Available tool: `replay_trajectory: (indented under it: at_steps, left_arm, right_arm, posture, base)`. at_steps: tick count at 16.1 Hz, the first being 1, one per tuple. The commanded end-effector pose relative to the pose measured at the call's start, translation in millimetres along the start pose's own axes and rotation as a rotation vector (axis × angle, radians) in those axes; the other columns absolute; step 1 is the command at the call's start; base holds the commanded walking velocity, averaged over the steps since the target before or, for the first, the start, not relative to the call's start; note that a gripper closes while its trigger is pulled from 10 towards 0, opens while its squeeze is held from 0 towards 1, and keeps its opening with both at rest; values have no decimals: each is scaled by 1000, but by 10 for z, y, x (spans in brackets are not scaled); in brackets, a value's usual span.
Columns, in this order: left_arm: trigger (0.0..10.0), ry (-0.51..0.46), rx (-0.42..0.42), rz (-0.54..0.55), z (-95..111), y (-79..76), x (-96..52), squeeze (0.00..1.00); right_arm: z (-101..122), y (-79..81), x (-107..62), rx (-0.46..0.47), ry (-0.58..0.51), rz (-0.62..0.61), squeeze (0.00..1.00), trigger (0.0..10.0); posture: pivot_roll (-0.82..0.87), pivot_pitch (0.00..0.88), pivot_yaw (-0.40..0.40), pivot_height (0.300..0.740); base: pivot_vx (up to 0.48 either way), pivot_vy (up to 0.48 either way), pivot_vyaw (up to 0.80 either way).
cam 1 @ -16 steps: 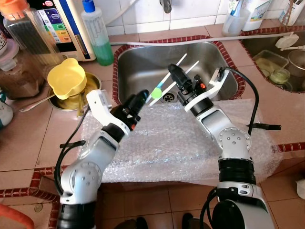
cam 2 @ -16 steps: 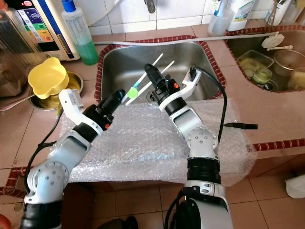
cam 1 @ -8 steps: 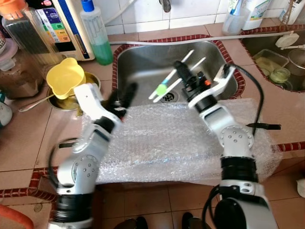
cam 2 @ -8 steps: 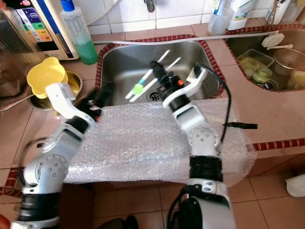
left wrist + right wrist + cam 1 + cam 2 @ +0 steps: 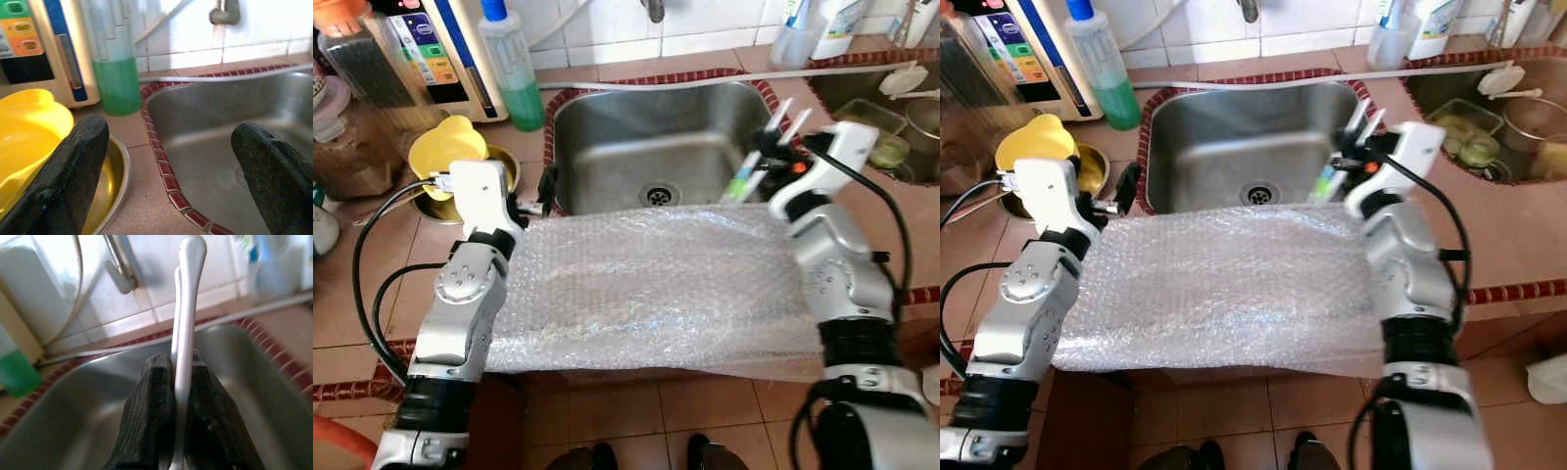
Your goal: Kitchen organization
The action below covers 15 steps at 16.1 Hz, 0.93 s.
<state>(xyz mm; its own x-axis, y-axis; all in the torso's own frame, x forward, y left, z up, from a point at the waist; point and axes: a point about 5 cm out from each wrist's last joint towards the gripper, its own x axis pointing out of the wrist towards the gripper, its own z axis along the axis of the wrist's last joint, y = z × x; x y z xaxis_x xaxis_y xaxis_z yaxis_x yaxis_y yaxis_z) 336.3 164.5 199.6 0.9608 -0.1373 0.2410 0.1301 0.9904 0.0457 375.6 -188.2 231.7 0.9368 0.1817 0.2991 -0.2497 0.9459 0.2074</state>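
Two white-handled utensils (image 5: 188, 293) with a green-tipped end (image 5: 742, 183) are clamped in my right gripper (image 5: 767, 160), which is shut on them. It hovers over the right rim of the steel sink (image 5: 607, 147). The handles stick up past the fingertips (image 5: 156, 377). My left gripper (image 5: 546, 189) is at the sink's left rim, beside the yellow bowl (image 5: 450, 147). Its fingers (image 5: 73, 171) stand wide apart with nothing between them. A sheet of bubble wrap (image 5: 646, 284) covers the counter in front of the sink.
A green soap bottle (image 5: 514, 69) and a water appliance (image 5: 431, 49) stand at the back left, with jars beside them. The faucet (image 5: 654, 10) is behind the sink. A second basin (image 5: 862, 93) with dishes lies to the right. Cups stand at the back right.
My right gripper has carried the utensils from the sink's middle to its right rim. My left arm has pulled back left to the sink's left rim.
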Motion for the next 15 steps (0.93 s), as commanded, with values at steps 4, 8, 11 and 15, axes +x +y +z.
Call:
replay_trajectory:
  at_steps: [4,8,11,15]
  left_arm:
    - [10000,-19,36,-17,-40,-20,-15,1000]
    - [10000,-21,21,-29,-129,-150,-133,1000]
    - [10000,-27,13,10,-132,-131,-191,1000]
    - [10000,-16,1,-6,-123,-127,-238,1000]
  right_arm:
    - [-272,-257,-24,-178,144,-105,0,0]
    - [-278,-259,98,-246,175,-138,0,0]
    - [-245,-296,149,-420,188,-162,0,1686]
    - [-348,-436,78,-512,303,-210,753,10000]
  posture:
    - [-109,258,104,740]
    - [-94,269,110,740]
    - [-68,273,111,740]
    - [-50,278,119,740]
  base:
    - [0,0,0]
    - [0,0,0]
    - [0,0,0]
    - [0,0,0]
